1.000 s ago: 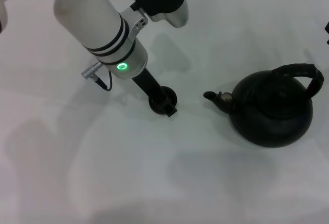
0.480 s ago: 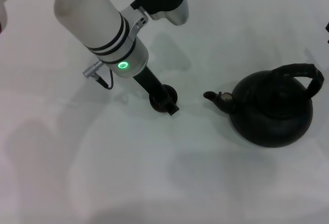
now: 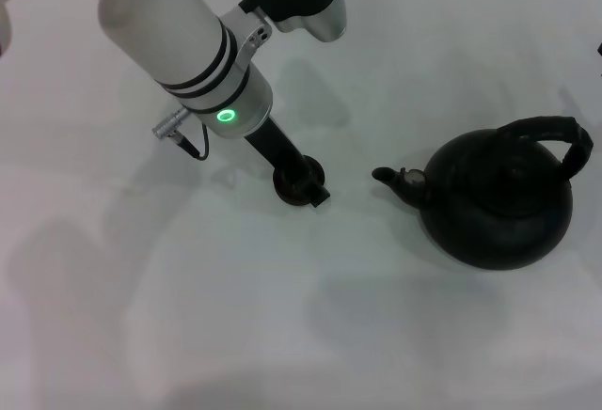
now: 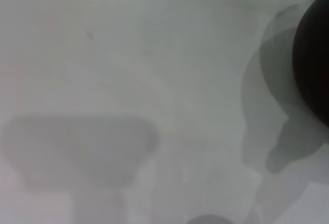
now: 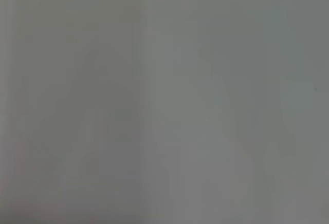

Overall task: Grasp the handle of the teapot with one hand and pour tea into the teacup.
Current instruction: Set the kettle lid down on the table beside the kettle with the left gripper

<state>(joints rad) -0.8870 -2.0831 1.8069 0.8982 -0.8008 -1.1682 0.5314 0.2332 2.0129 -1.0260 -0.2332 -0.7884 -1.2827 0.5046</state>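
Note:
The teapot [image 3: 499,205] stands on the white table at the right, its spout [image 3: 388,176] pointing left toward the teacup [image 3: 293,187]. The handle [image 3: 550,134] arches over the lid, with nothing touching it. The small dark teacup sits left of the spout and is partly covered by my left gripper [image 3: 306,189], which reaches down from the upper left and is wide open at the cup. A dark round edge [image 4: 314,64] shows in the left wrist view; I cannot tell what it is. My right gripper is out of view; its wrist view shows only bare grey surface.
The white table [image 3: 282,316] stretches on all sides of the two objects. My left arm's white forearm [image 3: 179,34] with a green light ring [image 3: 225,117] crosses the upper left. A small dark shape [image 3: 599,50] sits at the right edge.
My left arm has shifted very slightly up and to the right, with its gripper still at the teacup. The teapot has not moved.

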